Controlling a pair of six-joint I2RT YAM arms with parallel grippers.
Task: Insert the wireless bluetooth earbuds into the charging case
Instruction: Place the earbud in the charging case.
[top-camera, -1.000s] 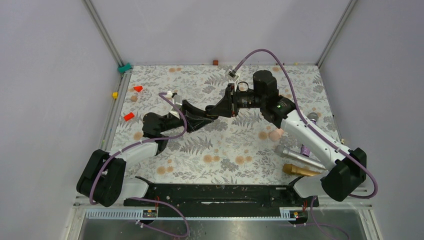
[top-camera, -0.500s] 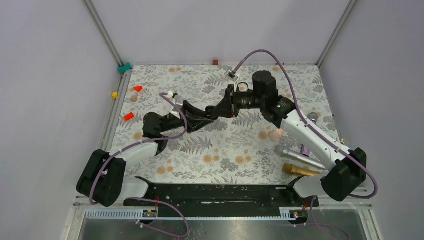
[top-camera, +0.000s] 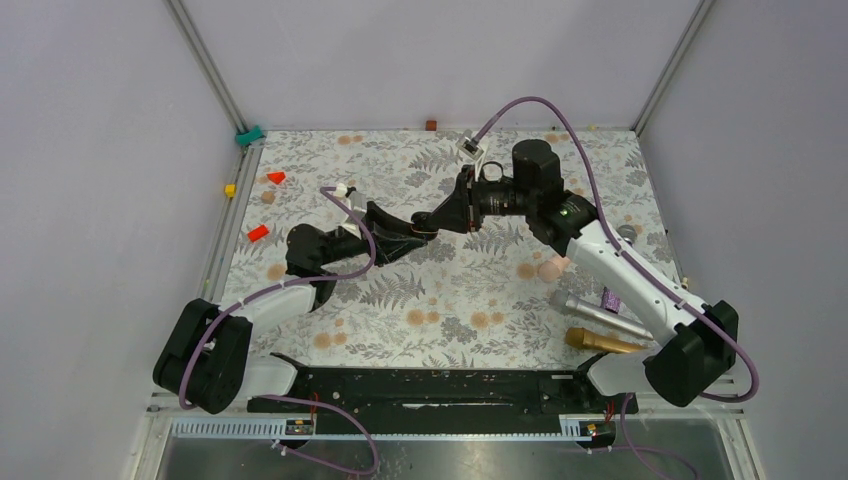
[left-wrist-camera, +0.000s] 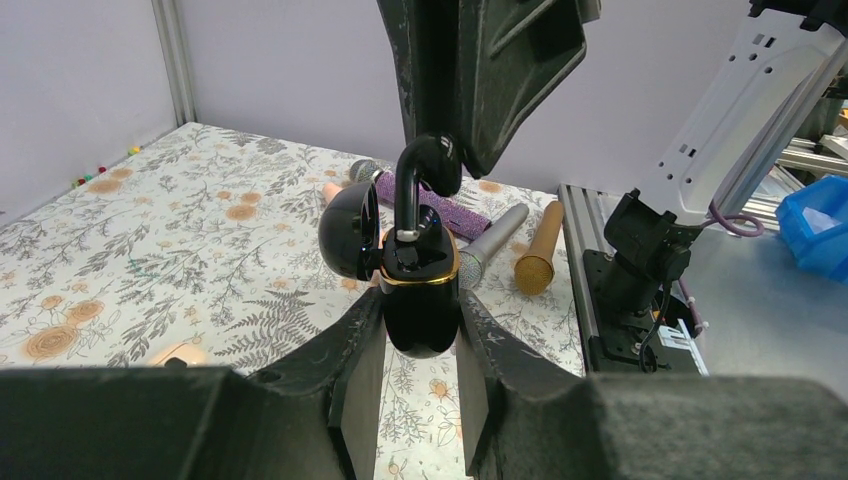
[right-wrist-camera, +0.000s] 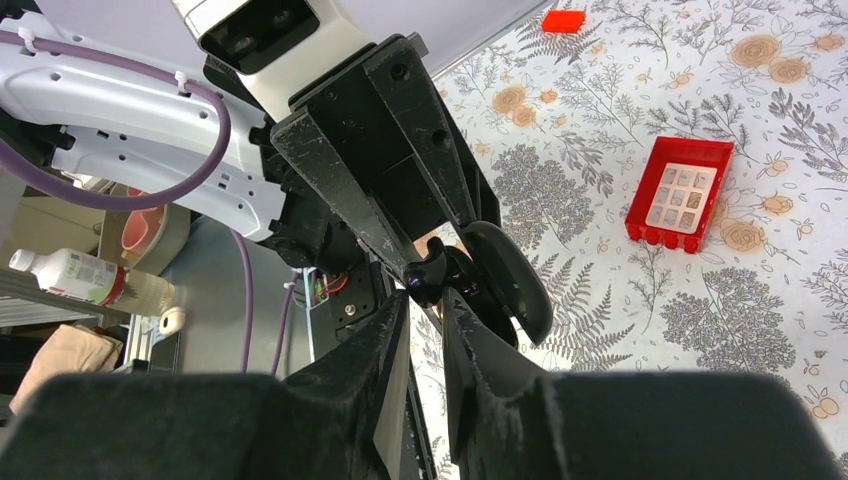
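Grips the case (left-wrist-camera: 420, 290) in the left pincer (left-wrist-camera: 418, 325), closed on its sides, above the desk (left-wrist-camera: 150, 260). Keeps the lid open and the mouth up, to offer the socket. Pinches one earbud (left-wrist-camera: 425, 175) by the head in the right pincer (right-wrist-camera: 427, 300), closed too, stem down at the socket mouth, for a straight push. Counts one case, one earbud visible, three microphones (left-wrist-camera: 490, 245) behind.

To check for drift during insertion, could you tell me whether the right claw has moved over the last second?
Yes, slightly: the right claw edged rightward and upward in the top view, judged against the brown block.
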